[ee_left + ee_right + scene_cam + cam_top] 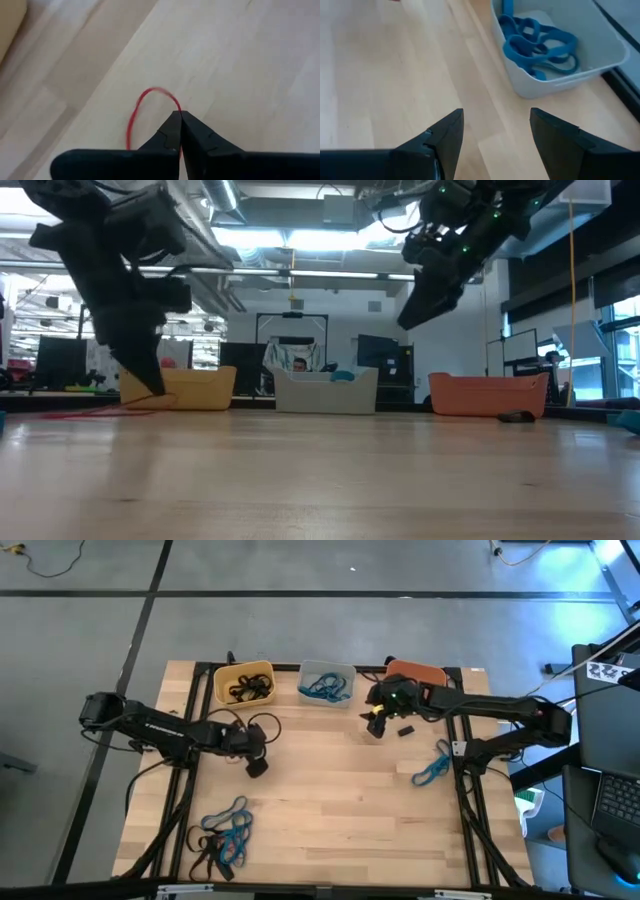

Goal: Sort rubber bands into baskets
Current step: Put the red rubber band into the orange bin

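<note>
My left gripper (180, 114) is shut on a thin red rubber band (142, 102) low over the table's left middle (257, 766), in front of the yellow basket (243, 683). The pale grey basket (560, 50) holds blue bands, and the orange basket (415, 672) stands to its right. My right gripper (495, 120) hangs open above the table (377, 726), near the grey basket, with nothing between its fingers. Loose bands lie in a pile near the front left (222, 835) and in another at the right (432, 768). My left gripper pinches the red band at one spot of its loop (178, 109), only between the fingertips. The fingers slant down from the table's left. The rest of the loop (95, 411) curves away slack from the tips, low along the table top.
The yellow basket holds black bands (248, 688). A small dark object (405, 730) lies on the table in front of the orange basket. Bare wood stretches across the table's middle and front (340, 810). Black frame rails run along the table's sides.
</note>
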